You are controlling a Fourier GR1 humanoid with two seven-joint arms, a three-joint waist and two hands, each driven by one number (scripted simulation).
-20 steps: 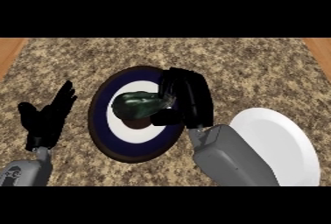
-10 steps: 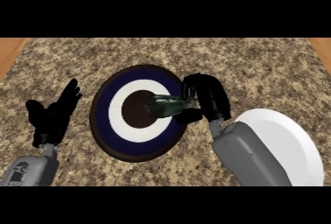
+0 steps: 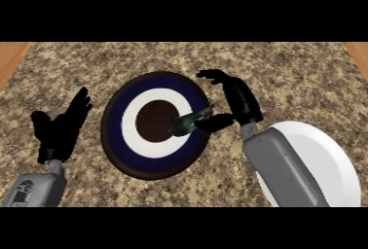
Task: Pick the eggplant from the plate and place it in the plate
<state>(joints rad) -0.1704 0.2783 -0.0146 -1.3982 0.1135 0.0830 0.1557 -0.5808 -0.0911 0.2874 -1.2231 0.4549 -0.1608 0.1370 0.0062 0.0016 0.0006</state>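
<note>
My right hand [image 3: 237, 99] hangs over the right rim of the dark ringed plate [image 3: 115, 146], and I take that plate as my landmark for everything else. The hand is open and only the thumb is still by the eggplant [image 3: 188, 122], which pokes out leftward from the hand, its dark green body lying over the plate's blue band and white ring, just right of the brown centre. The upper fingers curl out toward the plate's far-right edge and touch nothing. I cannot tell whether the eggplant rests on the plate's surface or hangs above it.

Right of the ringed plate lies the white plate [image 3: 327, 155], well apart from the blue rim; my right forearm [image 3: 284, 170] crosses over its left part and hides that edge. Between the two plates there is a strip of bare speckled counter [image 3: 215, 180], mostly under my wrist and forearm.

Left of the ringed plate, my left hand [image 3: 57, 129] rests open with straight fingers pointing up and away, near the plate's left rim but not touching it.

Beyond the ringed plate's far edge the counter runs bare to the back. Wooden strips [image 3: 13, 56] show at the far left and far right corners, where the speckled top ends.
</note>
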